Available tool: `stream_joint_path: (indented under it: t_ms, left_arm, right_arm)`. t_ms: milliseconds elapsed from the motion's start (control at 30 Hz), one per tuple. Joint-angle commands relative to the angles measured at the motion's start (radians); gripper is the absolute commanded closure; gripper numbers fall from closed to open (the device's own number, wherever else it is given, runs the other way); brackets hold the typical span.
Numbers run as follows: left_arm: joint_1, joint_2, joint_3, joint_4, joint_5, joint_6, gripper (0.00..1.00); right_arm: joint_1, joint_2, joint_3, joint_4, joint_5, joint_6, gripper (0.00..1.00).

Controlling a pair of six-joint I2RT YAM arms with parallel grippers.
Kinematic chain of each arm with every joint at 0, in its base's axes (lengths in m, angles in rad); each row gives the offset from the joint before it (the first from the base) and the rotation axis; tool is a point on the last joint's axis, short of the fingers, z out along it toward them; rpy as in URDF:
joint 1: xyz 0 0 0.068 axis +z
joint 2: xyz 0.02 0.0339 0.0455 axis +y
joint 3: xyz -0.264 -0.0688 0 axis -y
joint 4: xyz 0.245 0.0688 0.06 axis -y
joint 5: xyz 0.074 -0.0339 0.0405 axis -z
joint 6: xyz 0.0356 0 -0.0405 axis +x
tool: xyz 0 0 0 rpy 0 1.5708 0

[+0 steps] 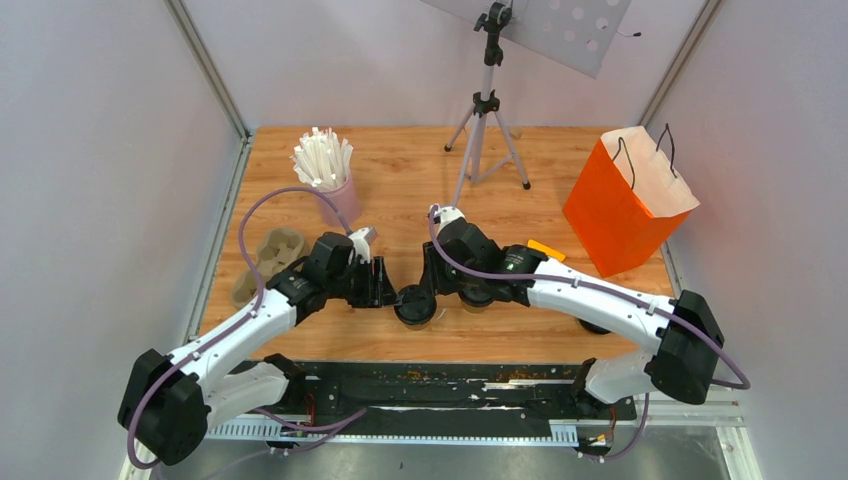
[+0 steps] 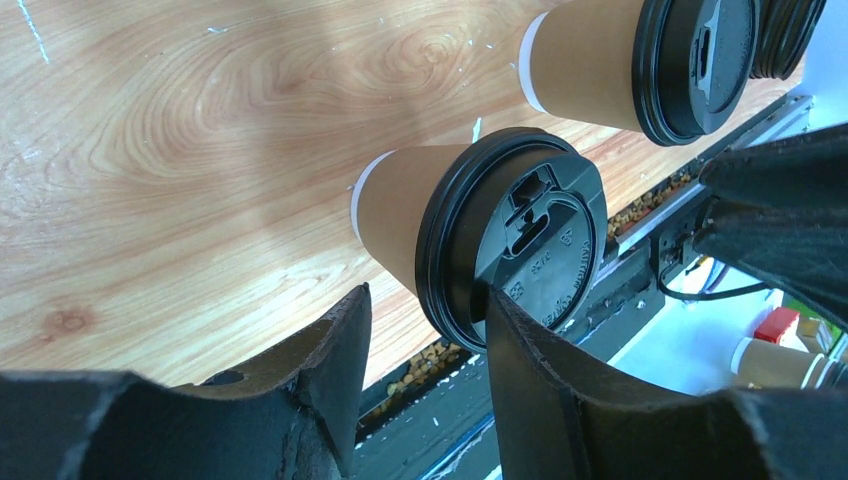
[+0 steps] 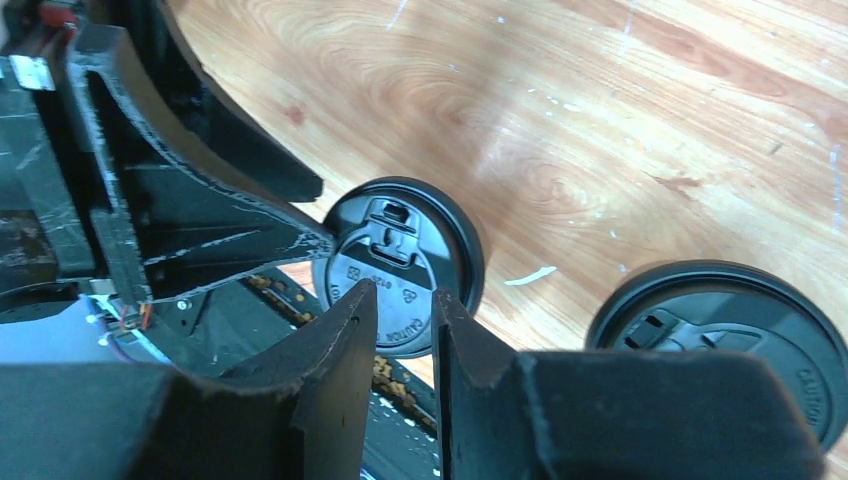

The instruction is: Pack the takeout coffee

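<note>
Your left gripper [image 2: 428, 300] has its jaws apart at the takeout coffee [image 2: 470, 235]. The black lid's rim sits in the gap against one finger, though you can't be sure from this angle that they touch. The cup stands upright by the middle of the wooden bench's [image 2: 200, 150] near edge. Your right gripper [image 3: 403, 295] faces it from the other side, jaws a narrow slit apart on nothing, with a second lidded cup [image 3: 720, 340] just beside it. Further off are an orange paper bag [image 1: 625, 205] at the right edge, a pulp tray [image 1: 268, 258] and a pink cup of sticks [image 1: 330, 175] toward the left, a tripod [image 1: 487, 120] at the far edge, and grey walls around.
</note>
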Motion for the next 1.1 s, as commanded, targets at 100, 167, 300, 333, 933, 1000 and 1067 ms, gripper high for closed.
stream_joint_path:
  t_ms: [100, 167, 300, 333, 933, 1000, 1067]
  left_arm:
    - [0.005, 0.002, 0.009, 0.063, 0.017, 0.011, 0.47]
    - [0.005, 0.006, 0.005, 0.066, 0.017, 0.010, 0.49]
    - [0.005, 0.023, 0.000, 0.068, 0.017, 0.010, 0.52]
    - [0.005, 0.026, -0.002, 0.070, 0.017, 0.009, 0.52]
    - [0.005, 0.066, -0.043, 0.027, -0.012, -0.001, 0.58]
    - [0.005, 0.083, -0.044, 0.008, -0.022, 0.001, 0.59]
    - [0.005, 0.088, -0.049, -0.008, -0.044, 0.004, 0.60]
  right_arm:
    - [-0.029, 0.028, 0.039, -0.036, 0.035, -0.089, 0.71]
    - [-0.037, 0.047, 0.045, -0.041, 0.020, -0.101, 0.71]
    - [-0.047, 0.079, 0.053, -0.036, -0.033, -0.117, 0.71]
    - [-0.047, 0.085, 0.054, -0.033, -0.041, -0.119, 0.72]
    - [-0.057, 0.124, -0.075, 0.028, -0.115, -0.076, 0.85]
    - [-0.058, 0.123, -0.106, 0.046, -0.123, -0.059, 0.85]
    - [-0.058, 0.116, -0.152, 0.066, -0.133, -0.036, 0.86]
